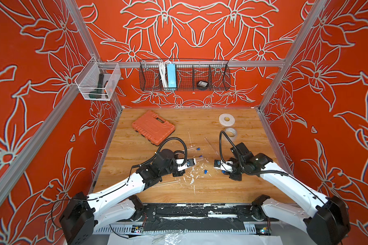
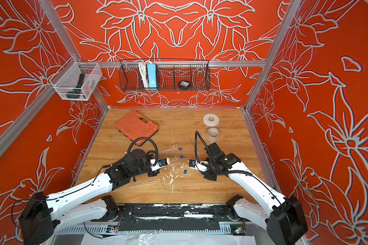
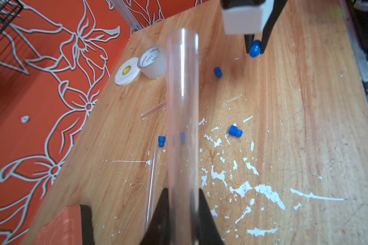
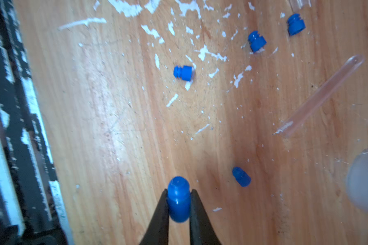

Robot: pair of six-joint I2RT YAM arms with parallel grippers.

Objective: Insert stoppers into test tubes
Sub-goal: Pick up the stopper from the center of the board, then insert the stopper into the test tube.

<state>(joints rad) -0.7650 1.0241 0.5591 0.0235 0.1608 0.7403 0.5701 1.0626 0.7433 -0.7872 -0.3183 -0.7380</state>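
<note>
My left gripper [image 3: 183,191] is shut on a clear test tube [image 3: 182,89], whose open mouth points toward the right arm. My right gripper [image 4: 179,192] is shut on a blue stopper [image 4: 178,203], which also shows in the left wrist view between the black fingertips [image 3: 248,45]. In both top views the grippers [image 1: 194,162] [image 1: 215,164] face each other a short gap apart above the table's middle. Several loose stoppers [image 4: 183,73] [image 4: 257,41] [image 4: 241,177] lie on the wood. More test tubes lie flat [image 3: 151,188] [image 4: 319,95] [image 1: 166,182].
An orange tool case [image 1: 153,127] lies at the back left. Two tape rolls [image 1: 227,119] [image 1: 231,132] sit at the back right. White paint flecks [image 1: 191,178] mark the wooden table [image 1: 221,191]. A black strip [image 1: 189,210] runs along its front edge.
</note>
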